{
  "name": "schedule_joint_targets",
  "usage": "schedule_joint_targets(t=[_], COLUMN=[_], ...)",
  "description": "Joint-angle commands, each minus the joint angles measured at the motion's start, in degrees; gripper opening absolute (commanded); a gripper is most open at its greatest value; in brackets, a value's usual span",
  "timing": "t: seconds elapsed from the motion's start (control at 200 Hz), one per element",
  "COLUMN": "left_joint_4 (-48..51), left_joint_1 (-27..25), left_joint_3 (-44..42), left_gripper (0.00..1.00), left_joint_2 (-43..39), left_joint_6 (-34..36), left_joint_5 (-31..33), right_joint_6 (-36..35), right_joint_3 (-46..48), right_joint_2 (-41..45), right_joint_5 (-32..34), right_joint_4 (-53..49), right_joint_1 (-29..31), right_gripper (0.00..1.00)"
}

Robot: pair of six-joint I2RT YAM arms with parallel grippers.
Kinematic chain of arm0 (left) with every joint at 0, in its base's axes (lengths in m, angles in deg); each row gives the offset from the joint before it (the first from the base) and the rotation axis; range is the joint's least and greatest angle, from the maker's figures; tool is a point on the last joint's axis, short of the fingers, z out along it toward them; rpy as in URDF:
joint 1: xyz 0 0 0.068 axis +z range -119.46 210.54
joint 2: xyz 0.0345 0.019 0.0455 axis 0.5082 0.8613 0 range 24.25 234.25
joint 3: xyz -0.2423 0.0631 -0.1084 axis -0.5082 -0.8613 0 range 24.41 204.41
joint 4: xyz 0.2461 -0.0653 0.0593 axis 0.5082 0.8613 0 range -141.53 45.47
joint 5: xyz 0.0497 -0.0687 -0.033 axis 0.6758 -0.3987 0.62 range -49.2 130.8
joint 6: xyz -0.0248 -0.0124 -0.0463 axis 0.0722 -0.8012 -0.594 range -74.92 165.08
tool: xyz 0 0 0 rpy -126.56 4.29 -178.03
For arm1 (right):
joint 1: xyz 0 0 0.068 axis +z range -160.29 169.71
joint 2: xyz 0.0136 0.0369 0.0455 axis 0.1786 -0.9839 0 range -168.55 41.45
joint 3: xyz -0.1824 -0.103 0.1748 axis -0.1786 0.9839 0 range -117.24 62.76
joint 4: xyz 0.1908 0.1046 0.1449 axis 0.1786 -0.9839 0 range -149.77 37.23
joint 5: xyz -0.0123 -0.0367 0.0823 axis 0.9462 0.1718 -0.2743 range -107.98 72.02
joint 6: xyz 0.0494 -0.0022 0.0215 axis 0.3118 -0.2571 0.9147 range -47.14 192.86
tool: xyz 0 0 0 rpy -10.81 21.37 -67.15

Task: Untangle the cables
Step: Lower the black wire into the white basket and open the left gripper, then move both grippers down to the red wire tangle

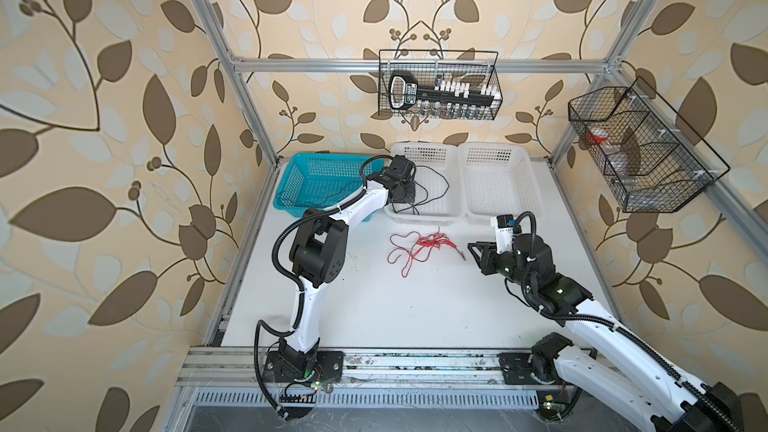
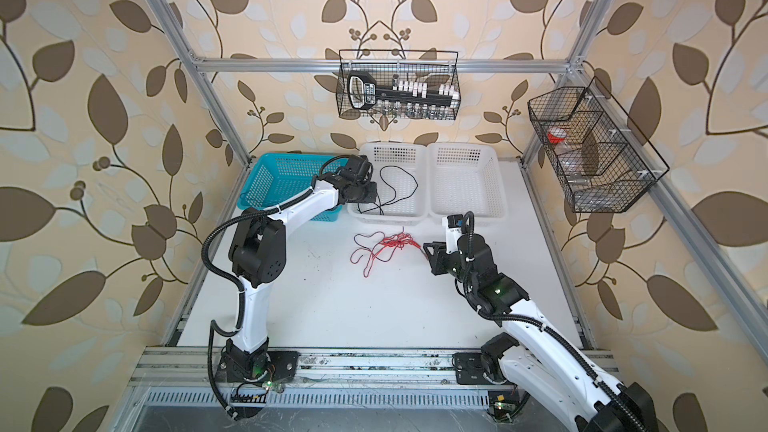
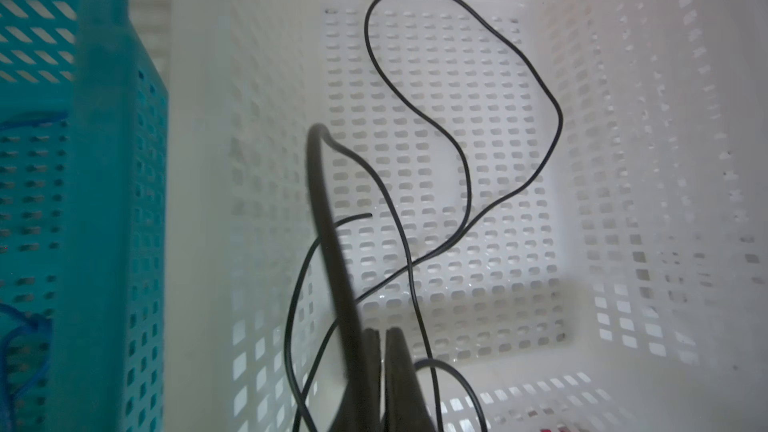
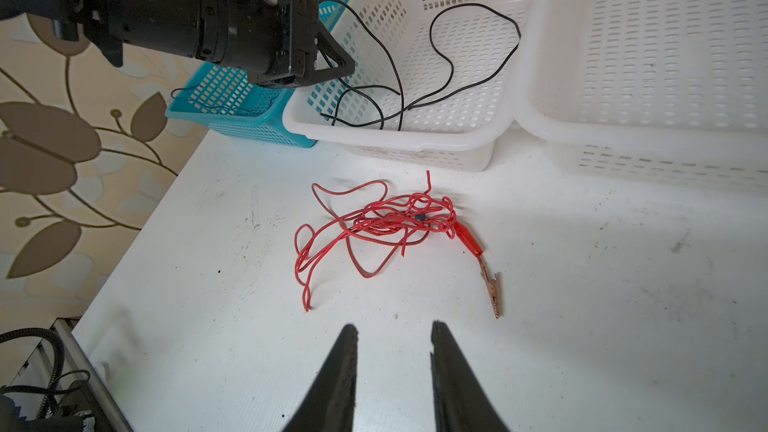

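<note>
A tangled red cable with a metal clip end lies on the white table. A black cable loops inside the left white basket. My left gripper hangs over that basket, shut to a thin slit; a black strand runs close along one finger's outer side. A blue cable lies in the teal basket. My right gripper stands open and empty, just right of the red tangle.
A second white basket stands beside the first at the back right. Two black wire baskets hang on the metal frame at the back and right. The front half of the table is bare white.
</note>
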Motion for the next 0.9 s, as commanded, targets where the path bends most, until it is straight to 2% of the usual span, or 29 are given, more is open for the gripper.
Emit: schedule_joint_targets(t=[0.0, 0.17, 0.39, 0.595, 0.895], left_joint_4=[2.32, 2.11, -0.32, -4.33, -10.58], left_joint_1=[-0.05, -0.01, -0.02, -0.45, -1.39], left_joint_3=[1.23, 0.32, -1.72, -3.89, -10.50], left_gripper=[0.13, 0.28, 0.63, 0.98, 0.99], left_joint_2=[0.07, -0.61, -4.13, -9.70, -18.64], left_joint_6=[-1.70, -1.72, -1.61, 0.44, 0.88], left_joint_5=[-1.82, -2.14, -3.43, -9.14, -13.22], right_joint_6=[0.93, 0.97, 0.82, 0.61, 0.28], right_joint_3=[1.54, 1.82, 1.69, 1.65, 0.95], right_joint_2=[1.33, 1.51, 1.02, -0.17, -4.32], right_joint_5=[-0.61, -0.18, -0.36, -0.14, 0.52], right_joint_4=[-0.37, -0.43, -0.32, 0.25, 2.15], right_joint_1=[-0.18, -0.18, -0.01, 0.59, 3.03], right_gripper=[0.31, 0.32, 0.32, 0.33, 0.33])
